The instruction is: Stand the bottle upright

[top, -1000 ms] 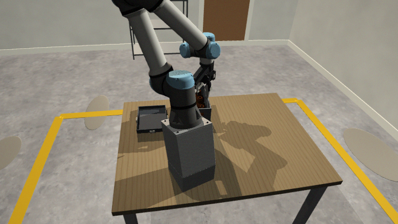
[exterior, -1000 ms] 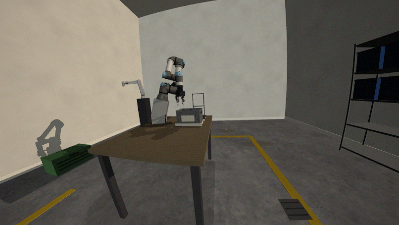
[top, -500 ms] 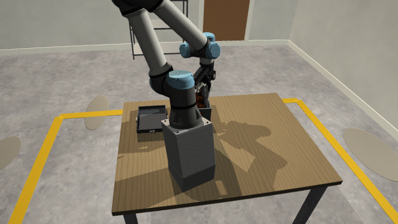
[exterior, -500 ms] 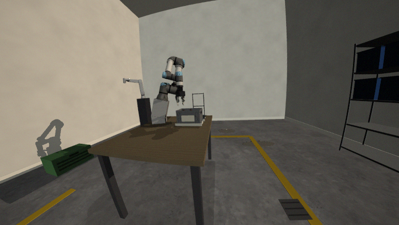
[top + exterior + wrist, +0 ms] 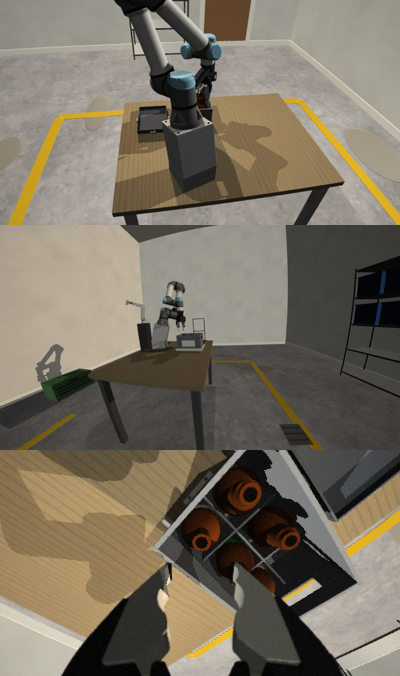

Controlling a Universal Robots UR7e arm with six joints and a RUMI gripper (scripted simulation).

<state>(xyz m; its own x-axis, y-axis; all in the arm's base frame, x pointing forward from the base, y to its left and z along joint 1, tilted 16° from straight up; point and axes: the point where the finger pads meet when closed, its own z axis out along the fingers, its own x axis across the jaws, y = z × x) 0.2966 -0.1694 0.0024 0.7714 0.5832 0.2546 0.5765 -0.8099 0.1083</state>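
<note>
The dark grey crate [image 5: 300,481] [image 5: 207,113] [image 5: 197,341] holds brown bottles standing between thin dividers. In the wrist view one bottle [image 5: 235,487] is at the top, one bottle [image 5: 200,522] at the left and one bottle [image 5: 290,539] at the right. Another bottle [image 5: 234,552] and a fifth bottle [image 5: 265,581] are partly hidden by the right jaw. I cannot tell which neck differs. My gripper [image 5: 201,563] [image 5: 180,330] is partly open and empty, above the crate. The dark tray [image 5: 152,120] [image 5: 370,480] lies beside the crate and holds no bottle.
The robot's grey pedestal [image 5: 193,150] stands on the wooden table [image 5: 260,120] [image 5: 167,367], in front of the crate in the top view. The crate's walls rise around the bottles. The tray has a low raised rim with small metal latches.
</note>
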